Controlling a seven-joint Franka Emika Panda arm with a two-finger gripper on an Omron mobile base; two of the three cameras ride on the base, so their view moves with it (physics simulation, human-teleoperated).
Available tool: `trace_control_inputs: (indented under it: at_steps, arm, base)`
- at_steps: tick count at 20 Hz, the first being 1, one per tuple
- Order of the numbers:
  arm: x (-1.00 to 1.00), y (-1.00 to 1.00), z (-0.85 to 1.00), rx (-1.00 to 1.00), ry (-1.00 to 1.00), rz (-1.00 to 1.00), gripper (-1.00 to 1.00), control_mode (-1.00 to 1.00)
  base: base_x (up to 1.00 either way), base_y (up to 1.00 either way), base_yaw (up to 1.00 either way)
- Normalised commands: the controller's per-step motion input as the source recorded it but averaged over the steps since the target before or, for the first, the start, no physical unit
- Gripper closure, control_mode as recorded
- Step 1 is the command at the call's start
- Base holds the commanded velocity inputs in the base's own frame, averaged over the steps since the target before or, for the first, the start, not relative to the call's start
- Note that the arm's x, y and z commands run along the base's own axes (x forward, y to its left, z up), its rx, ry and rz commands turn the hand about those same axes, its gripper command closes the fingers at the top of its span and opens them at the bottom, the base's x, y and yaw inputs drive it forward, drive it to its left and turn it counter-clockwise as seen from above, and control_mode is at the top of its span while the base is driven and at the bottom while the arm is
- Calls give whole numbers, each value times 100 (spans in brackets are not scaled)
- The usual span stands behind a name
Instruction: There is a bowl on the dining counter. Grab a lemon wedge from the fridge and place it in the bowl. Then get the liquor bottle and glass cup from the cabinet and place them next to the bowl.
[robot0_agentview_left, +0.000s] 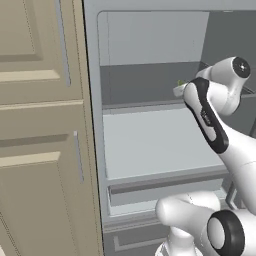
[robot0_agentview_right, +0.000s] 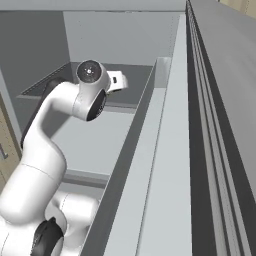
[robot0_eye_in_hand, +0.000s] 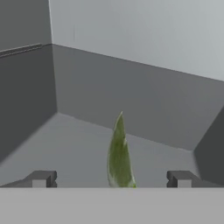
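The arm reaches into the open fridge (robot0_agentview_left: 150, 135), whose grey shelves and drawer front show in the left base view beside a tall beige panelled cupboard (robot0_agentview_left: 40, 125). In the hand view the gripper (robot0_eye_in_hand: 111, 179) points along a grey shelf (robot0_eye_in_hand: 78, 144) toward the fridge's back corner, and its two dark fingertips (robot0_eye_in_hand: 41, 178) stand wide apart at the bottom of the picture. The lemon wedge (robot0_eye_in_hand: 119, 153) lies between them, a slim yellow-green sliver standing on edge on the shelf with its tip pointing away toward the back wall. Neither fingertip touches it; there is clear shelf on both sides of the wedge, so nothing is held. In the left base view a small speck of green shows on the same shelf just behind the arm's wrist, against the dark rear wall of the fridge. In the right base view the arm bends into the fridge beside its open door (robot0_agentview_right: 165, 165).
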Motion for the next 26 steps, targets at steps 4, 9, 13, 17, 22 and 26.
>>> trace_control_inputs:
  at_steps: [4, 9, 13, 17, 22, 26]
  arm:
    - [12, -1, -2, 0, 0, 0, -100, -100]
    - [10, 0, -12, 0, 0, 0, -100, -100]
    - [9, 0, -18, 0, 0, 1, -100, -100]
    - [11, 0, -16, 0, 0, 1, -100, -100]
    - [15, 0, -18, 0, 3, 0, 100, -100]
    - [5, 0, -20, 0, 6, 2, 100, -100]
  base:
    - [0, 0, 0]
    - [0, 0, 0]
    - [0, 0, 0]
    - [0, 0, 0]
    - [0, 0, 0]
    - [0, 0, 0]
